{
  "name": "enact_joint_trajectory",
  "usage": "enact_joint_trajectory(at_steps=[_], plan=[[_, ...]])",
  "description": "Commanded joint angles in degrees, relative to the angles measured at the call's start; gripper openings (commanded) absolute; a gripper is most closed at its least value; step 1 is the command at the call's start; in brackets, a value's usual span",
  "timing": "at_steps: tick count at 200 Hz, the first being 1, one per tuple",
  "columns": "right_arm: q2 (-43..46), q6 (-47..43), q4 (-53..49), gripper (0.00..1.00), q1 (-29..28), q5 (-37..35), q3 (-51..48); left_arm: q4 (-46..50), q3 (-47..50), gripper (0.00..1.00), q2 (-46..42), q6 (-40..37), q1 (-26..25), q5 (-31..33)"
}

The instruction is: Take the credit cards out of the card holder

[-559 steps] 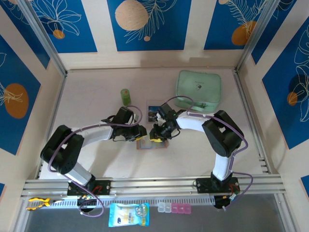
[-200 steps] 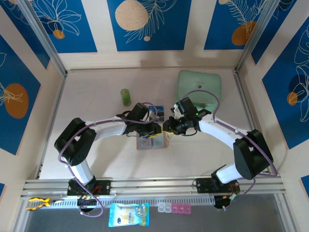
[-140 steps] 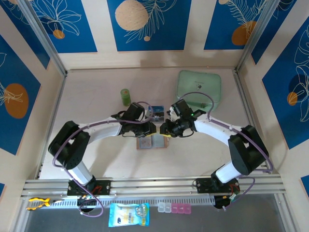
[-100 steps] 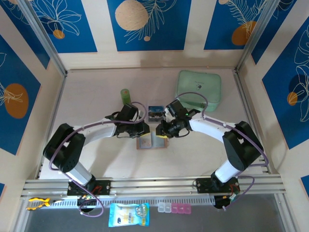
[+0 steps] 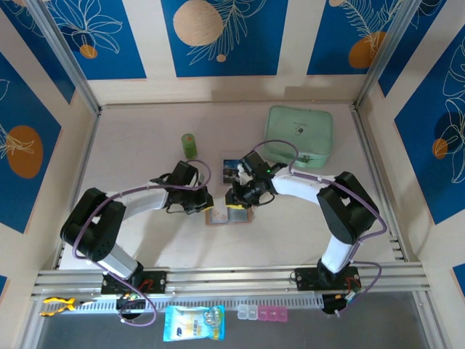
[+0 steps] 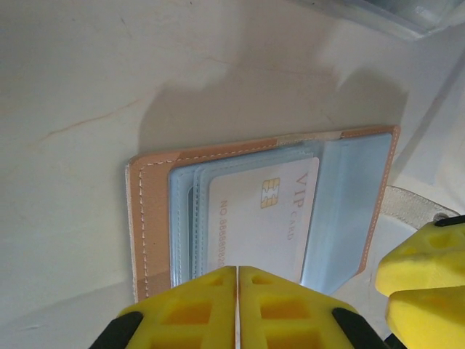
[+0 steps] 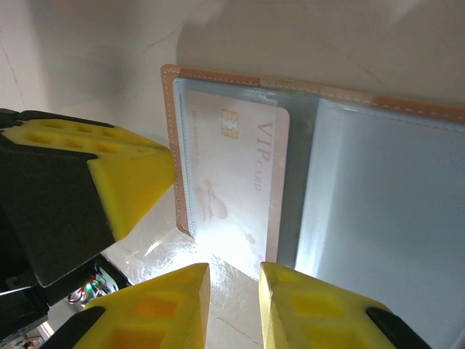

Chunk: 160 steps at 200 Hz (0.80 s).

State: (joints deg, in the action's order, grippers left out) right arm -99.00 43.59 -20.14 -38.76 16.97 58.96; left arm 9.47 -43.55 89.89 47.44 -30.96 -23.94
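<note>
Table (image 5: 145, 145): pale beige; your work sits at its middle.
Walls (image 5: 87, 36): cream with blue leaf-print panels.
Holder (image 6: 349, 203): open flat on the table between your grippers, a white card (image 6: 265, 218) in its pocket.
Left gripper (image 6: 237, 280): fingers pressed together at the holder's edge.
Right gripper (image 7: 235, 280): jaws narrowly apart, nothing between them.

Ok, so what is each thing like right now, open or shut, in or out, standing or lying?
Card holder: open, lying flat on the table.
White card: tucked in the holder's sleeve, not out yet.
Loose card: out, in a clear plastic box beyond the holder.
Green pouch: looks closed.
Green tube: standing upright.
Left gripper: shut, at the holder's edge.
Right gripper: open a crack, nothing between.
</note>
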Motion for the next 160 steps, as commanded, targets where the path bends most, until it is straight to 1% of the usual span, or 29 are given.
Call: enact_joint_trajectory(at_steps=[1,65,160], plan=[[-1.27,0.7,-0.07,0.26,-0.62,1.5,1.68,1.1,0.57,0.1,0.5,-1.89,0.69,0.1],[-3.64,0.45,-0.51,0.27,-1.13,1.8,3.16,0.36,1.27,0.09,2.82,-2.46,0.9,-0.35],[-6.86,-0.09,0.18,0.26,-1.31,2.7,4.23,0.79,1.71,0.08,2.68,-2.7,0.99,0.35]])
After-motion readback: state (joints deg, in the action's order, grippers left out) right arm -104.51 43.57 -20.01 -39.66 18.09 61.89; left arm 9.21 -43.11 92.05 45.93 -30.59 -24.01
